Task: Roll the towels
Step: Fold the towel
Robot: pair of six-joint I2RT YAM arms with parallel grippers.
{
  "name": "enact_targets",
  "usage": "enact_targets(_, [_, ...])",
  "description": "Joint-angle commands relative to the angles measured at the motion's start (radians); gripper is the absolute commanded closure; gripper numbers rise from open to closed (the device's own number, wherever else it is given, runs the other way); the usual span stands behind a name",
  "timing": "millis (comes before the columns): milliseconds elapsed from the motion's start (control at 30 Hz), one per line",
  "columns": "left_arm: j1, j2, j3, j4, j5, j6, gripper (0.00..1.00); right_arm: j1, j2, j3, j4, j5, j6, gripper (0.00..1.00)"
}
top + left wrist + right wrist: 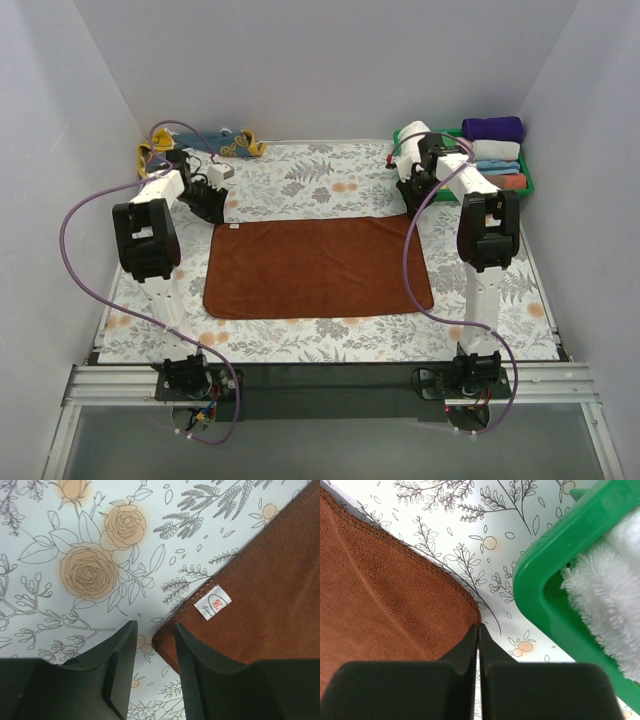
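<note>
The rust-brown towel (318, 266) lies spread flat in the middle of the floral table cover. My left gripper (155, 627) is open at the towel's far left corner (167, 640), one finger on either side of that corner, beside the white tag (214, 603). My right gripper (478, 626) is shut, its tips meeting on the towel's far right corner (470, 611). From above, the left gripper (210, 205) and right gripper (415, 195) both sit low on the towel's far edge. The blue and mustard-yellow towel (245, 146) lies crumpled at the back left.
A green tray (527, 178) at the back right holds rolled cloths, among them purple (492, 128) and white (412, 135). Its rim (545, 595) is close to my right gripper. White walls enclose the table on three sides.
</note>
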Motion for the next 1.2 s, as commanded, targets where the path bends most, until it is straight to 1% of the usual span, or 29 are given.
enact_targets(0, [0.004,-0.04,-0.036,-0.008,0.0,0.039,0.66,-0.005,-0.054,0.01,-0.018,-0.018,-0.018,0.99])
enact_targets(133, [0.004,-0.057,-0.079,-0.006,-0.014,0.053,0.67,-0.005,-0.049,0.017,-0.024,-0.014,-0.022,0.99])
enact_targets(200, [0.004,-0.056,-0.085,-0.011,-0.016,0.054,0.7,-0.005,-0.046,0.017,-0.027,-0.014,-0.024,0.99])
enact_targets(267, [0.004,-0.06,-0.091,-0.017,-0.008,0.054,0.76,-0.005,-0.046,0.014,-0.027,-0.011,-0.025,0.99])
enact_targets(300, [0.005,-0.065,-0.091,-0.016,-0.003,0.053,0.8,-0.005,-0.048,0.014,-0.025,-0.012,-0.027,0.99])
enact_targets(367, [0.004,-0.068,-0.073,-0.016,0.01,0.044,0.94,-0.005,-0.049,0.013,-0.025,-0.011,-0.028,0.99])
enact_targets(433, [0.005,-0.05,-0.035,-0.022,0.02,0.028,1.0,-0.006,-0.055,0.016,-0.025,-0.009,-0.028,0.99])
enact_targets(533, [0.005,-0.013,0.068,-0.02,0.044,0.01,1.0,-0.017,-0.054,0.054,-0.024,0.0,-0.025,0.99])
enact_targets(567, [0.007,-0.01,0.081,-0.016,0.052,-0.007,1.0,-0.022,-0.051,0.065,-0.024,0.002,-0.025,0.99])
enact_targets(600, [0.005,0.004,0.131,-0.003,0.055,-0.021,1.0,-0.032,-0.045,0.098,-0.024,0.006,-0.025,0.99])
enact_targets(667, [0.007,0.018,0.179,0.003,0.052,-0.036,1.0,-0.046,-0.037,0.131,-0.025,0.006,-0.022,0.99])
enact_targets(800, [0.008,0.027,0.211,0.032,0.04,-0.047,1.0,-0.06,-0.036,0.155,-0.024,0.006,-0.028,0.99])
enact_targets(933, [0.016,0.048,0.269,0.024,0.033,-0.062,1.0,-0.078,-0.037,0.18,-0.021,0.006,-0.03,0.99])
enact_targets(1067, [0.024,0.029,0.257,0.037,0.036,-0.061,1.0,-0.095,-0.037,0.197,-0.022,-0.004,-0.033,0.99])
enact_targets(1167, [0.025,-0.017,0.208,0.03,0.084,-0.041,1.0,-0.097,-0.071,0.168,-0.024,-0.035,-0.039,0.99])
